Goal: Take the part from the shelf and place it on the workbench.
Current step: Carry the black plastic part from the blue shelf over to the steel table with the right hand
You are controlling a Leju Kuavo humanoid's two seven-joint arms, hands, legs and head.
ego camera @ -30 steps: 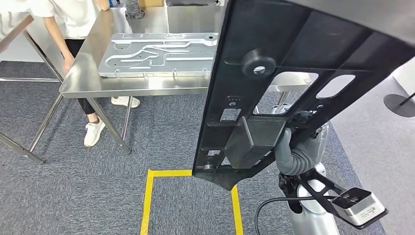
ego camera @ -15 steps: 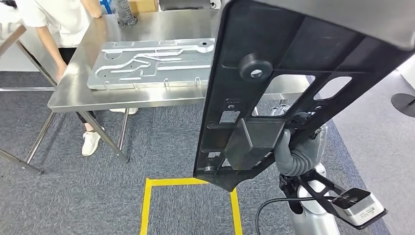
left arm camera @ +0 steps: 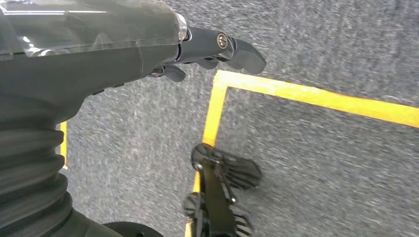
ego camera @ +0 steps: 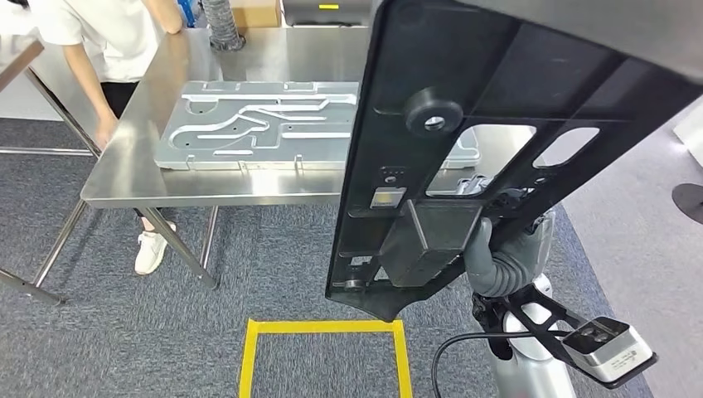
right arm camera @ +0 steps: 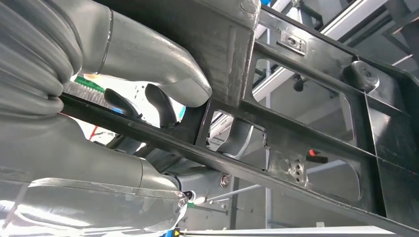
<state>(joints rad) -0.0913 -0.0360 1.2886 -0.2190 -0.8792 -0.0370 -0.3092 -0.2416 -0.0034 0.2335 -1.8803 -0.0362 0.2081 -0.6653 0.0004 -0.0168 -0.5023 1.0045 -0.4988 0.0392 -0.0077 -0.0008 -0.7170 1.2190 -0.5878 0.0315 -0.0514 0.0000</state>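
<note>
A large black ribbed plastic part (ego camera: 497, 108) with cut-out windows stands tilted on the right of the head view, held up off the floor. My right hand (ego camera: 501, 257) grips it near its lower end, by a boxy block. In the right wrist view the thumb (right arm camera: 148, 54) presses the part (right arm camera: 316, 123) while darker fingers hook through an opening. The steel workbench (ego camera: 141, 166) stands ahead, partly hidden behind the part. My left hand (left arm camera: 148, 49) hangs over the carpet, fingers stretched out, holding nothing.
A machined aluminium plate (ego camera: 257, 124) lies on the workbench. A person (ego camera: 108, 33) leans at the bench's far left corner. Yellow floor tape (ego camera: 323, 327) marks a box on the grey carpet below. A dark round stand base (ego camera: 688, 199) sits at the right edge.
The whole view has shifted: the camera moved, and the workbench and yellow tape now sit lower in the picture. My right hand keeps the same hold on the black part.
</note>
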